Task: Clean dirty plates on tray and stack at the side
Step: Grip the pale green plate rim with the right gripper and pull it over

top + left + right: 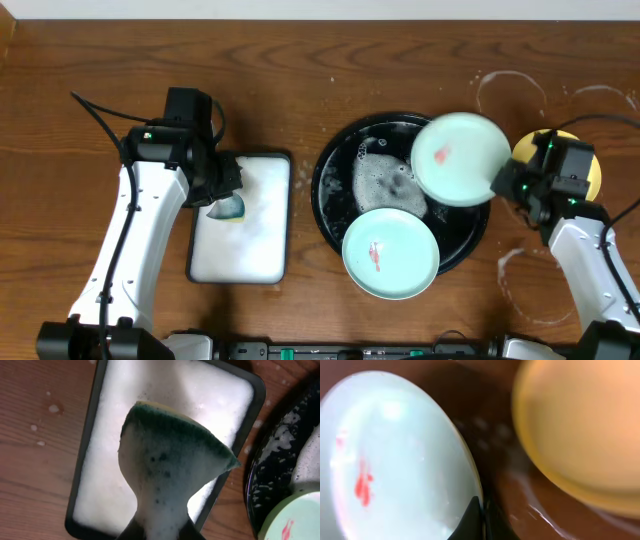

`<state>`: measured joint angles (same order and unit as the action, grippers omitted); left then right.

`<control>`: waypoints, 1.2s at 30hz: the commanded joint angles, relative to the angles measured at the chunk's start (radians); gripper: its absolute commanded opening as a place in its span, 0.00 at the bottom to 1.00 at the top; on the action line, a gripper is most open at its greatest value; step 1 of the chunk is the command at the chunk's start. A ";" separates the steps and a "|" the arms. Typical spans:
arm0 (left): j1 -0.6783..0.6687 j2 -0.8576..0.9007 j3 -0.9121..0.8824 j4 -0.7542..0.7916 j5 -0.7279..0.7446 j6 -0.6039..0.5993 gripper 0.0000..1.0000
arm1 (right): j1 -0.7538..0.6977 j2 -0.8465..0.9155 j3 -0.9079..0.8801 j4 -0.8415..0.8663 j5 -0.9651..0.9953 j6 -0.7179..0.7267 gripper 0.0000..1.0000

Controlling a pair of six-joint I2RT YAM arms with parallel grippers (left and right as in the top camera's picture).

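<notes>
By the table's right edge, the right gripper (pixel 498 184) pinches a smeared pale-green round plate (pixel 458 158) over the round black tray (pixel 327 190), while the left gripper (pixel 222 203) squeezes a soapy green sponge (pixel 175 460), probably to scrub next.

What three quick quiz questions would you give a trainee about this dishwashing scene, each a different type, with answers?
1. True or false: the left gripper holds a soapy sponge above the white tray.
2. Which plate does the right gripper pinch by the rim? A: the yellow one. B: a green plate with a red smear. C: none.
3. Short answer: where does the yellow plate lie relative to the black tray?

Key
1. True.
2. B.
3. Off it, on the table to the tray's right.
</notes>
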<state>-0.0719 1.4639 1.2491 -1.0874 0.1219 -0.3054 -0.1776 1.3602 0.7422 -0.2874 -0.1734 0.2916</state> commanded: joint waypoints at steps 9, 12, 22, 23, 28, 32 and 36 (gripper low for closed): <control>0.005 0.000 0.001 -0.003 0.002 0.021 0.08 | 0.238 0.217 0.021 0.186 -0.059 -0.029 0.01; 0.005 0.000 0.001 -0.003 0.002 0.021 0.08 | 0.257 0.270 0.021 0.256 -0.059 -0.031 0.01; 0.005 0.000 0.001 -0.003 0.002 0.021 0.08 | 0.258 0.241 0.091 0.095 -0.079 -0.133 0.36; 0.005 0.000 0.001 -0.003 0.002 0.021 0.08 | 0.258 0.241 0.121 0.041 -0.079 -0.155 0.38; 0.005 0.000 0.001 -0.001 0.002 0.021 0.08 | 0.257 0.263 0.249 -0.138 -0.037 -0.198 0.40; 0.005 0.000 0.001 0.005 0.002 0.021 0.08 | 0.258 0.304 0.252 -0.108 -0.037 -0.144 0.36; 0.005 0.000 0.001 0.008 0.002 0.021 0.08 | 0.258 0.395 0.252 -0.061 -0.037 -0.106 0.36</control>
<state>-0.0719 1.4639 1.2491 -1.0801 0.1253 -0.3054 0.0761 1.6787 0.9878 -0.3611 -0.2195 0.1535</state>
